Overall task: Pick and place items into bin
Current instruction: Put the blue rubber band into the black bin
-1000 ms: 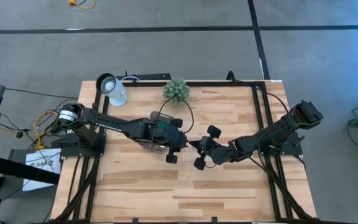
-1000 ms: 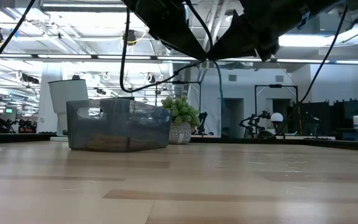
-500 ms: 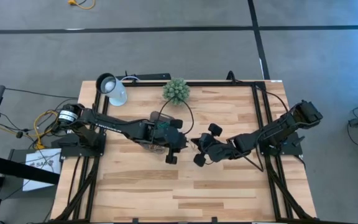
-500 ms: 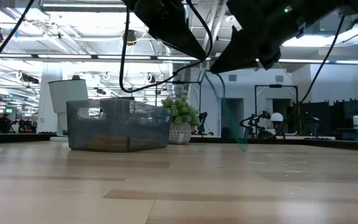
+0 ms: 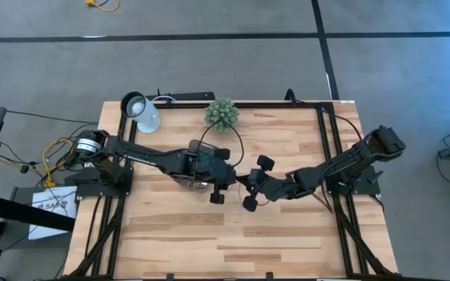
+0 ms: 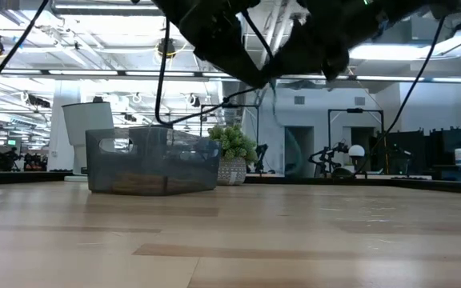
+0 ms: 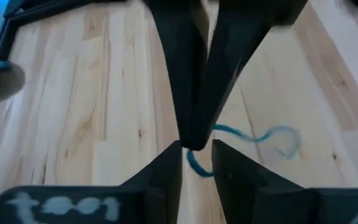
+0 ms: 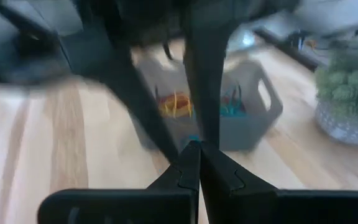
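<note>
A: Both arms are meeting over the middle of the bench (image 5: 287, 242), nose to nose. The right gripper (image 8: 194, 163) is showing its fingers pressed together, and a teal band (image 7: 253, 138) is trailing from the tips, dangling above the wood.

B: And the left gripper (image 7: 196, 163)?

A: Its fingers are standing slightly apart around the other arm's tips, so I'm judging this a hand-over, with the left not gripping yet.

B: Where is the bin (image 6: 152, 160)?

A: It's sitting beneath the left arm, just beside the meeting point, with yellow, red and teal bands (image 8: 178, 104) lying inside. The left should be closing firmly on the band before the right is letting go; a floppy loop slips easily.
</note>
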